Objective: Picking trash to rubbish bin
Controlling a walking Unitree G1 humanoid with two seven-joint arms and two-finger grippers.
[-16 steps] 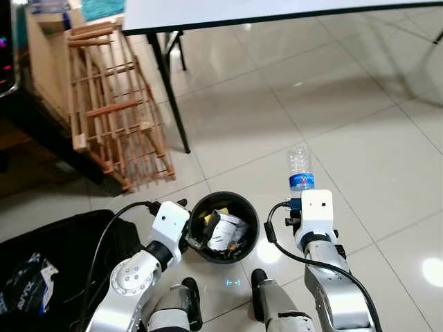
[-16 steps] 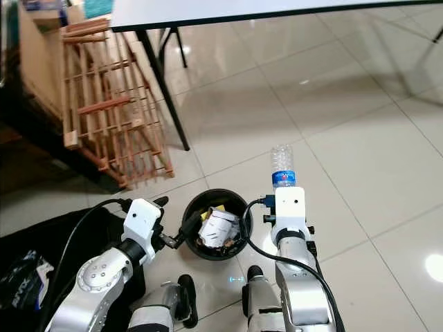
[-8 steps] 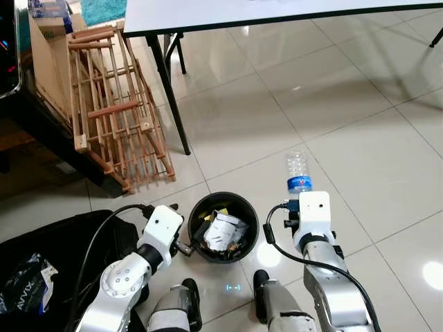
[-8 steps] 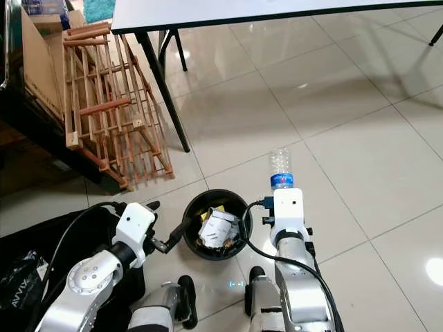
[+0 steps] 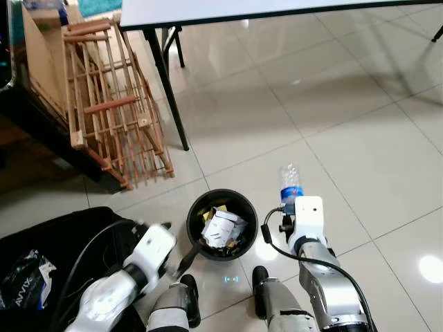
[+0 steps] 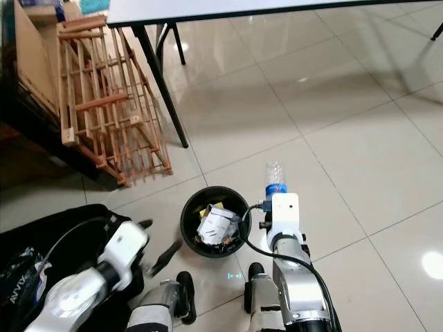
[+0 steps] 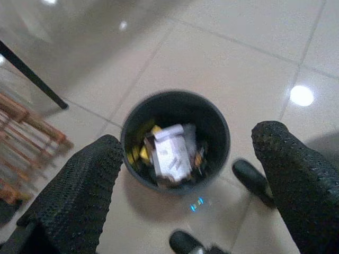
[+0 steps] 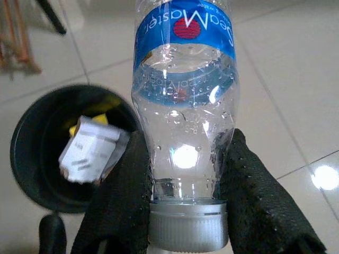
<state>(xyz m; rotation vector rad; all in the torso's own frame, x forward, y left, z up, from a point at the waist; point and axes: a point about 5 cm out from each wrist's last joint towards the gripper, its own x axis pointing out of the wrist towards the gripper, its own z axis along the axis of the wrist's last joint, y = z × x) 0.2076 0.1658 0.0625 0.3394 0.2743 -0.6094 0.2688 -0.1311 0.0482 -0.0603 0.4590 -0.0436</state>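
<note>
Open floor: pale tiled floor (image 5: 360,124) wide and bare ahead and to the right of the rubbish bin (image 5: 222,225)
Edges: black table leg (image 5: 172,93) slanting down to the floor beyond the bin; white tabletop (image 5: 277,8) across the top
Left side: wooden rack (image 5: 114,111) leaning beside cardboard; black bag (image 5: 48,256) low on the left, near the left arm
Bin: round, black, open; white crumpled packet (image 5: 223,227) and yellow scraps inside
Right gripper (image 8: 183,190): fingers clamped on the neck of a clear plastic bottle (image 8: 184,100), cap toward the wrist, just right of the bin
Left gripper (image 7: 185,180): fingers spread wide, holding nothing, near the bin's left rim
Wrist views: blue and red bottle label readable; bin seen from above between the left fingers, with the robot's black feet (image 7: 254,180) close by
</note>
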